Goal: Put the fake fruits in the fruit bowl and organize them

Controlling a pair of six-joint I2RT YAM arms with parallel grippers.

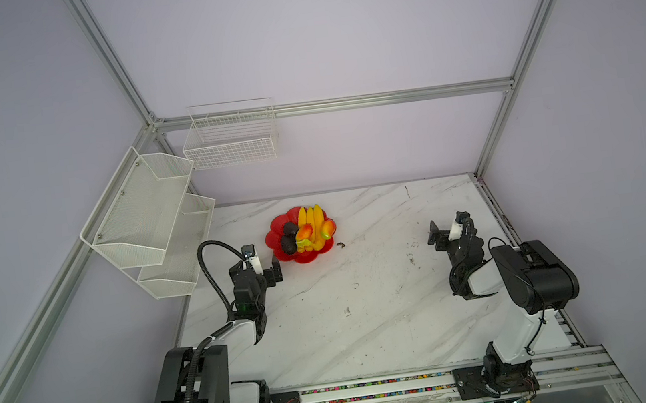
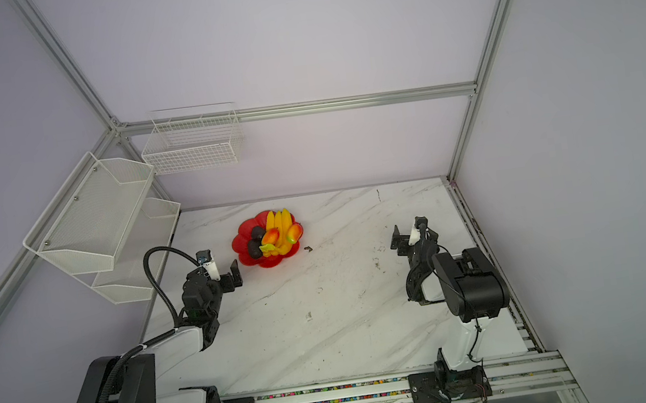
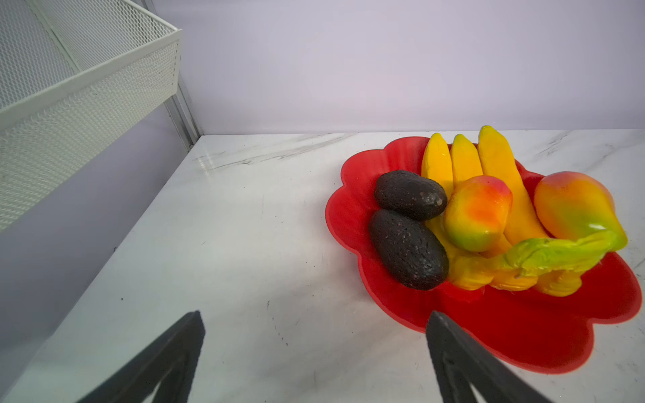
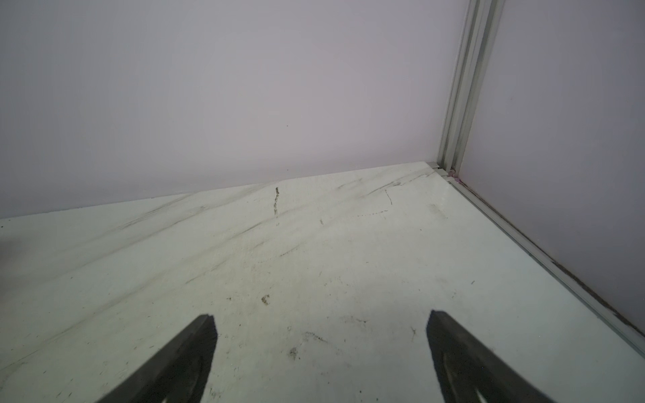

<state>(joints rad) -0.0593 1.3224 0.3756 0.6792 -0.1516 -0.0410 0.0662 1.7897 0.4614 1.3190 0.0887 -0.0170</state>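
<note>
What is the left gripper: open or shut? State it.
Open. In the left wrist view the left gripper shows both fingers spread wide apart near the red bowl, with nothing between them but bare table.

Fruit bowl [image 3: 345,209] centre hidden under bananas [image 3: 495,164], dark speck [image 1: 341,245] too small to identify

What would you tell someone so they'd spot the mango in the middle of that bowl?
Look for the red bowl on the marble table. In it, this mango lies on the bananas, right beside two black avocados; the other mango sits beyond the bananas, clear of the avocados.
</note>
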